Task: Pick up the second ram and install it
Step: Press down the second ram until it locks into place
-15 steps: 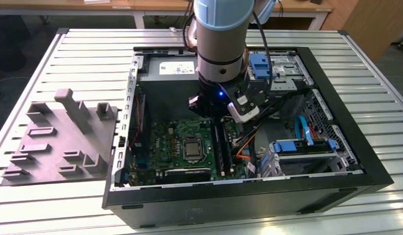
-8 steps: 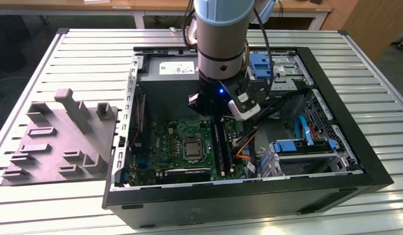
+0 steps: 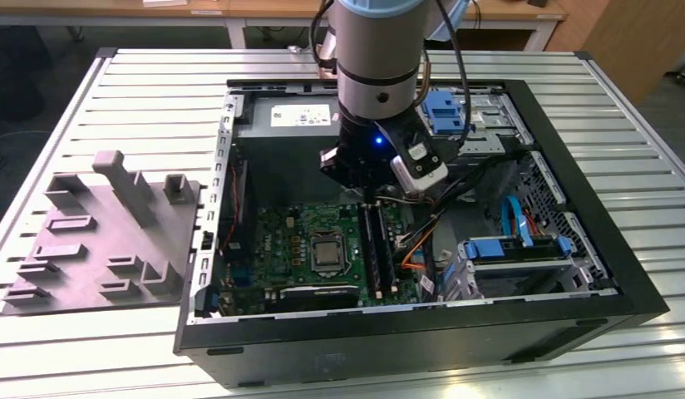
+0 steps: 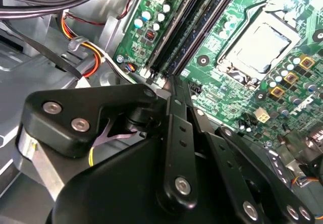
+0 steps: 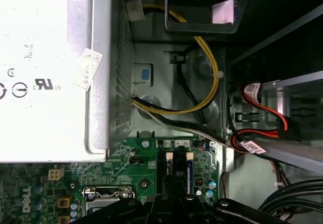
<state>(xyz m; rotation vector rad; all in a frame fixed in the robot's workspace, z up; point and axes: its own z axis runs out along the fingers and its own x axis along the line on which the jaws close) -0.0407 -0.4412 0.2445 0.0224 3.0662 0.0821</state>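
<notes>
From my remote seat, nearest in the exterior view is the open black computer case lying on the ribbed metal counter, with the grey plastic holder block at the exterior view's left. My black hand hangs over the far end of the long black socket strips on the green motherboard; it is shut, with nothing in it. I cannot make out the second ram stick for certain.
</notes>
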